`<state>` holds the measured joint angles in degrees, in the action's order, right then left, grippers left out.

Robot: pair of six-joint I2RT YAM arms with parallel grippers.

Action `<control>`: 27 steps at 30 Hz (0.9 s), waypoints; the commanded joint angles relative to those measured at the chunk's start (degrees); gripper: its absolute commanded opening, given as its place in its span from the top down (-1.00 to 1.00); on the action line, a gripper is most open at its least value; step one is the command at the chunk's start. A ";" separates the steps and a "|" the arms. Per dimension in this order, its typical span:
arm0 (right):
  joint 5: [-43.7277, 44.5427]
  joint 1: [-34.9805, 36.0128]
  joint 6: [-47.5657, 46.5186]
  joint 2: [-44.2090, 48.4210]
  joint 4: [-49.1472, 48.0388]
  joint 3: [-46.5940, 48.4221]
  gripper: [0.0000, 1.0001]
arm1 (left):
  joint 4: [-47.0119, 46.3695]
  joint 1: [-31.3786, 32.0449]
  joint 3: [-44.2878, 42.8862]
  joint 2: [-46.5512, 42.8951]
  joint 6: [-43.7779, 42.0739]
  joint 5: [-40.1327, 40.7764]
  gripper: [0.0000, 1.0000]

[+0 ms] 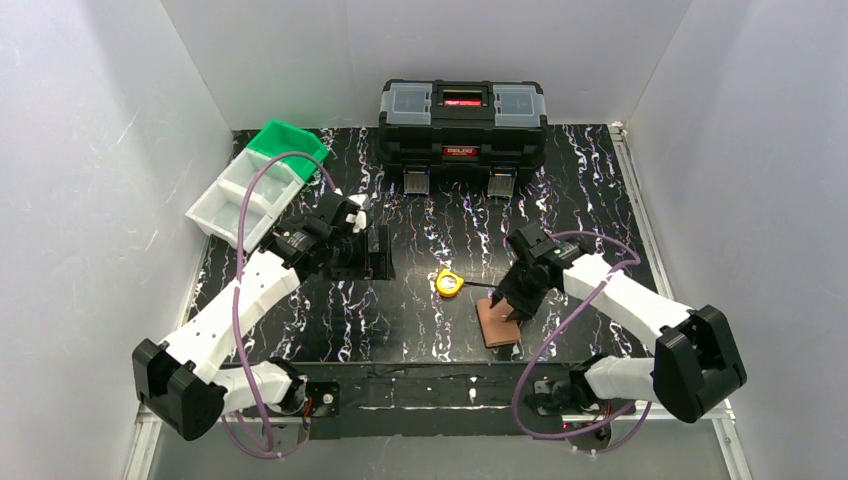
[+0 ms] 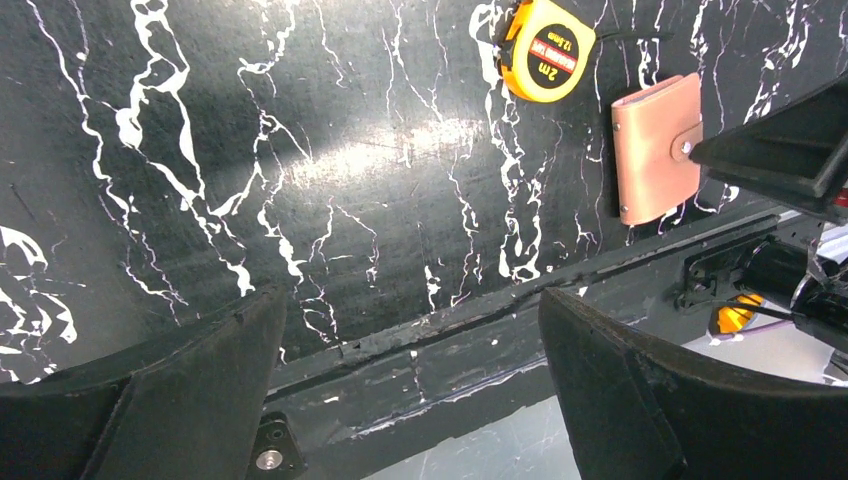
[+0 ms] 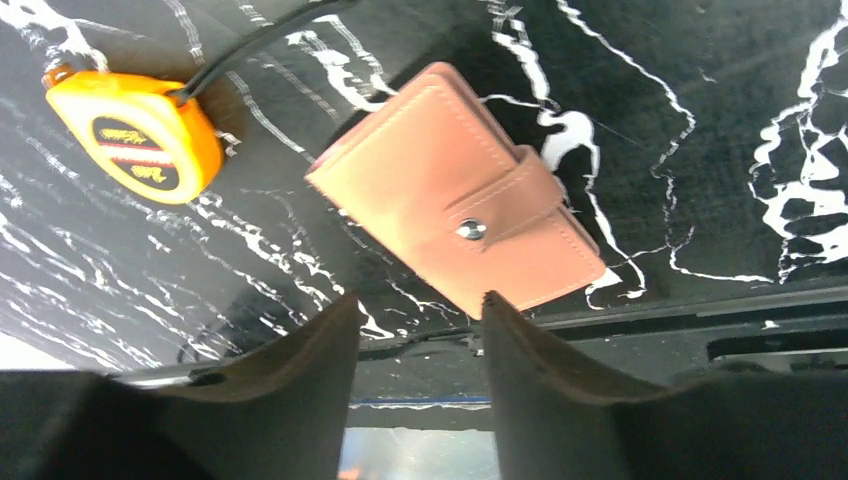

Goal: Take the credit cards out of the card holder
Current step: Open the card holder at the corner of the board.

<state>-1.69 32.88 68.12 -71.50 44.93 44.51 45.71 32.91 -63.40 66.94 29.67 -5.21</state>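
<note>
Tan leather card holder: flat on the black marbled table, folded shut, snap tab buttoned across the front, metal stud catching the light
Card holder spot: just beside the tape measure, a touch nearer the arm bases and off to its right, narrow gap between the two, not touching
Yellow tape measure: round, lying flat, black label face up; thin black cord trailing off it to the right, past the far edge of the card holder
Right gripper: right of the tape measure, hanging low over the card holder, fingers partway apart, nothing caught between them; whether a tip touches the leather, impossible to tell
Left gripper: well to the left of the tape measure, spread wide, only bare table showing between the two fingers, holding nothing
Left wrist view: tape measure and card holder side by side up in the far right corner, well clear of those fingers
Black toolbox: big, lid shut, both latches down, straight behind the tape measure against the back wall
White bin: divided tray, behind and far left of the tape measure, by the left wall
Green bin: touching the white bin's far end, further back from the tape measure
</note>
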 commanded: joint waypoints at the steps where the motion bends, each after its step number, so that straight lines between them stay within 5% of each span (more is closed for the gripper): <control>1: 1.36 1.68 -4.55 -0.01 3.34 6.50 -0.23 | -0.49 0.97 1.21 0.71 0.28 -2.32 -0.96; 11: 8.27 4.15 -24.29 0.26 1.95 4.14 -0.24 | -1.49 2.46 2.76 1.47 1.83 -2.26 -0.97; 27: 11.65 8.76 -26.94 -8.94 -3.27 3.40 0.04 | -1.15 3.68 3.55 1.62 3.29 -1.42 -0.97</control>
<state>7.66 40.88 41.65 -79.31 42.68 48.10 43.51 36.25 -60.47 69.01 32.47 -6.83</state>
